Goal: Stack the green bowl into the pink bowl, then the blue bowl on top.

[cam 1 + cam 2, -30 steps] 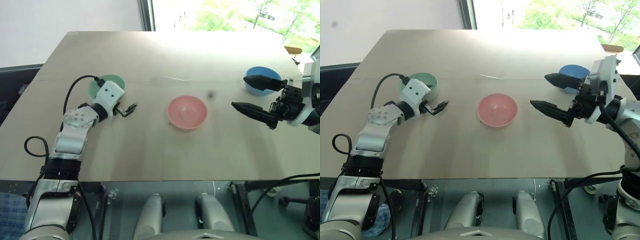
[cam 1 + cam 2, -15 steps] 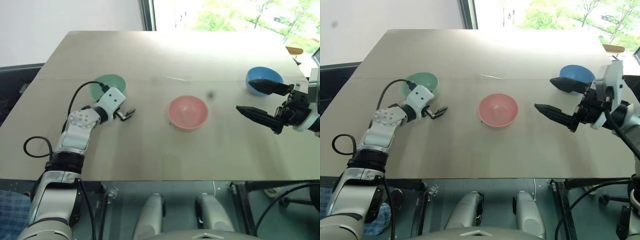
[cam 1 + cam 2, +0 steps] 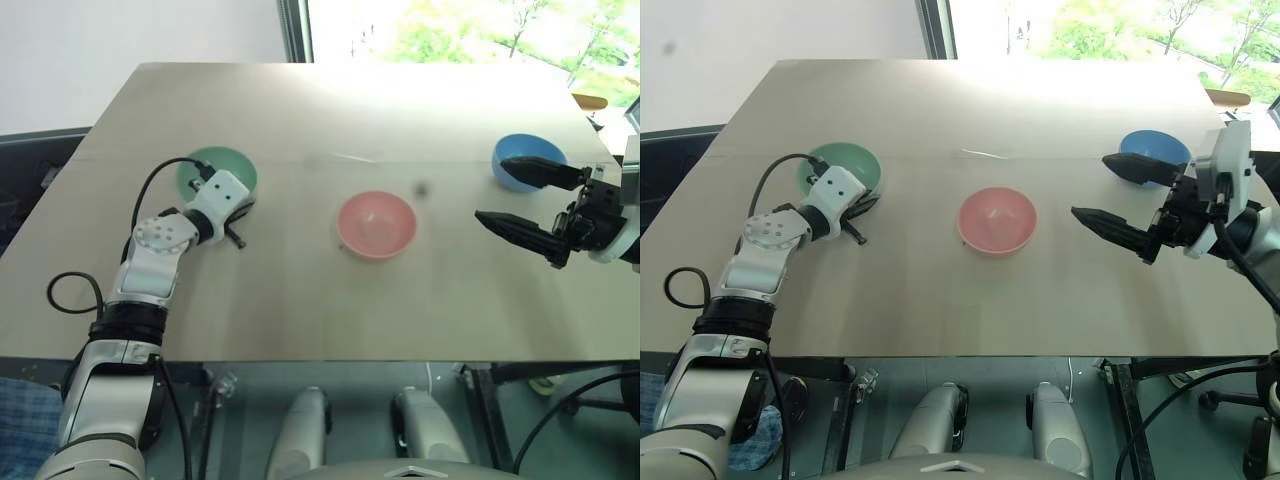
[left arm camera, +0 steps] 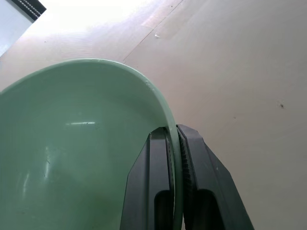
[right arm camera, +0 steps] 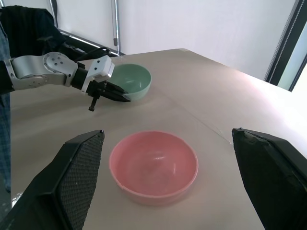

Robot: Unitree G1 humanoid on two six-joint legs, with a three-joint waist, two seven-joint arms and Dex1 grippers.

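Left gripper (image 4: 173, 143) was clamped on the rim of the green bowl (image 4: 72, 158), one black finger inside the wall, the other outside, pressed tight against it. In the head views the left gripper (image 3: 862, 207) sat at the green bowl's (image 3: 845, 165) near-right edge, bowl upright on the table (image 3: 940, 110), not lifted as far as could be told.

Taking the pink bowl (image 3: 375, 224) as landmark: green bowl lay well to its left and slightly farther back. Pink bowl itself stood upright and empty at about the table's middle, nothing touching it. Blue bowl (image 3: 528, 160) lay well to its right and farther back, near the table's right edge, also upright and empty.

Right gripper (image 3: 522, 200) hung above the table to the right of the pink bowl, fingers spread wide, holding nothing. One finger crossed in front of the blue bowl's near side in the left eye view, contact not clear; the other pointed toward the pink bowl, well apart from it. Right wrist view looked between its two spread fingers (image 5: 76, 172) at the pink bowl (image 5: 153, 165), with the green bowl (image 5: 132, 81) and left gripper (image 5: 115, 93) beyond it.
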